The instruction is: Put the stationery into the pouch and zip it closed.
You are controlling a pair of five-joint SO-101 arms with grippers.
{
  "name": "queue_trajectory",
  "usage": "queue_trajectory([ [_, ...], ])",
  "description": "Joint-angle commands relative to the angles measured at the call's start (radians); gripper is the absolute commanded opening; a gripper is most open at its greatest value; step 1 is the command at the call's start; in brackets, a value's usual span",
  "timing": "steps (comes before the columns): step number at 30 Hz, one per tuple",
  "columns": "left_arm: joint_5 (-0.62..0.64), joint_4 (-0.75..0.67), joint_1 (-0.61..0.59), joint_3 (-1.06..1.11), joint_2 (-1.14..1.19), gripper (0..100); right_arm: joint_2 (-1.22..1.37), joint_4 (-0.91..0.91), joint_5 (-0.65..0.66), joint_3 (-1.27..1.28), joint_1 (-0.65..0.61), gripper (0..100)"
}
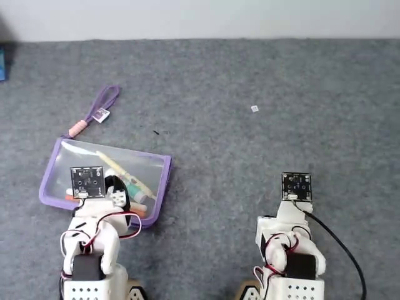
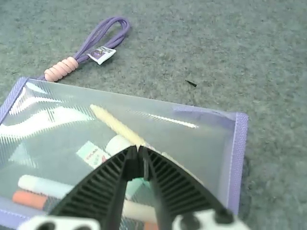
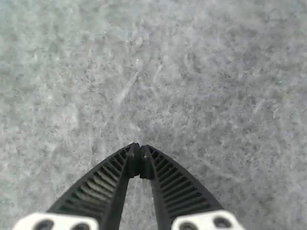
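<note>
A clear pouch [image 1: 75, 156] with purple edging lies at the left of the grey carpet. Inside it I see a cream pencil [image 1: 122, 169], a white marker [image 2: 43, 186], an orange pen [image 2: 26, 199] and a small white item [image 2: 93, 154]. Its purple strap [image 1: 103, 103] with pink beads [image 1: 77, 129] trails off the far corner. My left gripper [image 2: 138, 151] hovers shut over the pouch [image 2: 201, 139], with nothing between its tips. My right gripper [image 3: 139, 148] is shut above bare carpet, far to the right of the pouch.
A small white scrap [image 1: 254, 109] and a tiny dark speck [image 1: 156, 132] lie on the carpet beyond the arms. A blue object [image 1: 2, 62] sits at the far left edge. A white wall borders the back.
</note>
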Motion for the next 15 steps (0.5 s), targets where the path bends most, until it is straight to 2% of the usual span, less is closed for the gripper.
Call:
queue_trajectory([
  [1,0.008,0.048,-0.005,-0.008,-0.011,1,-0.005,0.012,0.006,0.018,-0.005,1.1],
  [7,0.008,0.137,0.000,-0.008,-0.011,1,-0.005,0.012,0.006,0.018,-0.007,1.1],
  [15,0.008,0.143,0.002,-0.008,-0.011,1,-0.005,0.012,0.006,0.018,-0.007,1.1],
])
